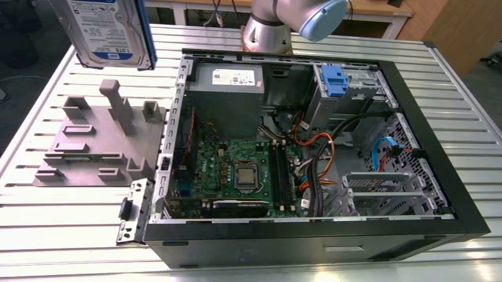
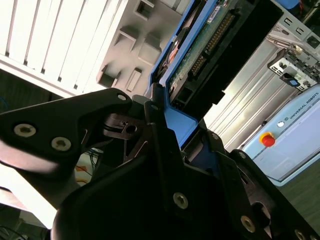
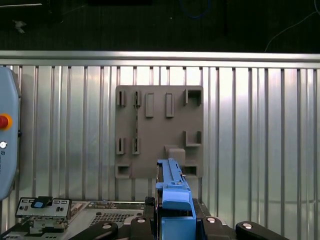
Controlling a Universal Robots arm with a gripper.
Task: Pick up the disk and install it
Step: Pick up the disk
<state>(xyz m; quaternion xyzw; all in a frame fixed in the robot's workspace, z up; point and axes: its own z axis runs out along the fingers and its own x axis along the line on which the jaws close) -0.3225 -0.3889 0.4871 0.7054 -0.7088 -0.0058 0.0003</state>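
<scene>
Gripper [image 3: 175, 222]: jaws clamped on the disk [image 1: 110, 29], held high over grey holder [image 1: 86, 153], nine o'clock of open computer case [image 1: 298, 244] in exterior view. Pickup done; install not yet.

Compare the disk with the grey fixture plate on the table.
The disk hangs upright in the air, gripped by the claw; the fixture plate lies flat on the table. The disk carries a white-and-blue label and blue rails; the fixture plate is plain grey with moulded slots. Both are at the exterior view's left of the computer case.
</scene>
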